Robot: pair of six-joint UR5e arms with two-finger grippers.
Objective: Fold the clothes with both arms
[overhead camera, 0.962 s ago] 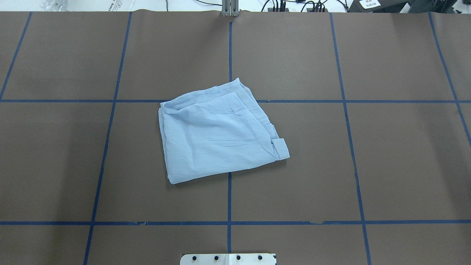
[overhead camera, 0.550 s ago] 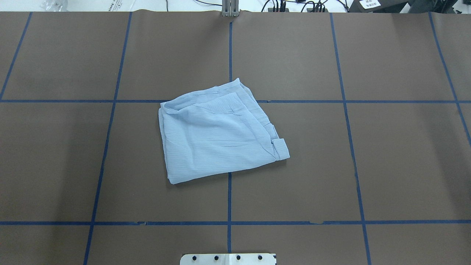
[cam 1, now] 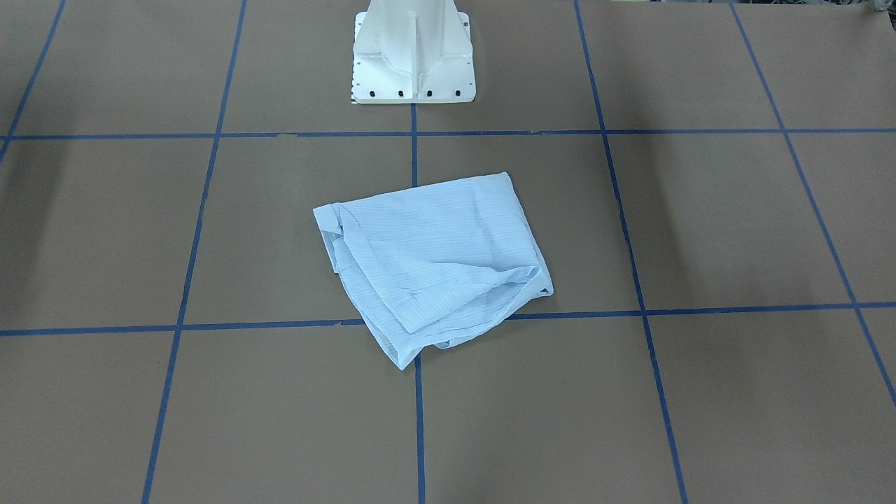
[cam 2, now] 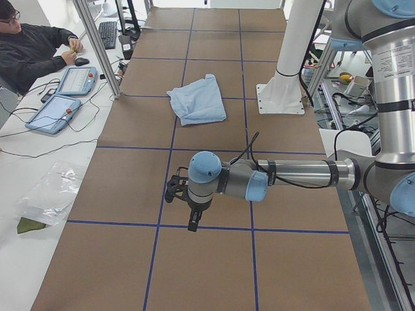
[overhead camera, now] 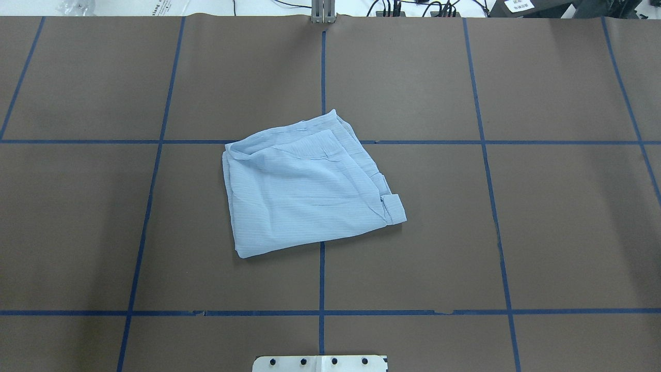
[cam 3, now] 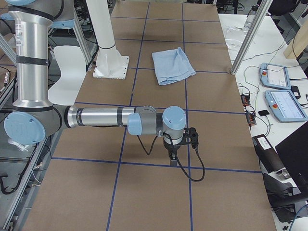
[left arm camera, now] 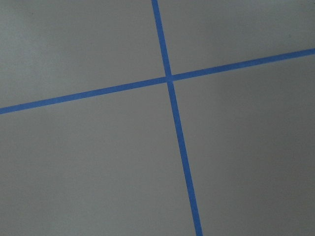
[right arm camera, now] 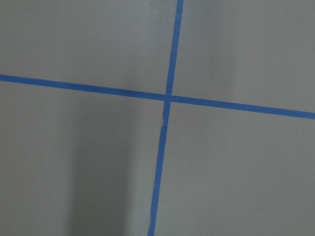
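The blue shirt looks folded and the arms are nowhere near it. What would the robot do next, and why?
Probably just rest. The shirt lies in a compact folded bundle in the middle of the table. The left pincer and right pincer both hang over bare tabletop far from it, with no cloth in them. Only a small cuff pokes out at one corner, hardly worth another fold.

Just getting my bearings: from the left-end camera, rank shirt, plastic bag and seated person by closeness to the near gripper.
From the left gripper:
1. plastic bag, off to its side.
2. shirt, farther along, mid-view.
3. person, far top-left corner.
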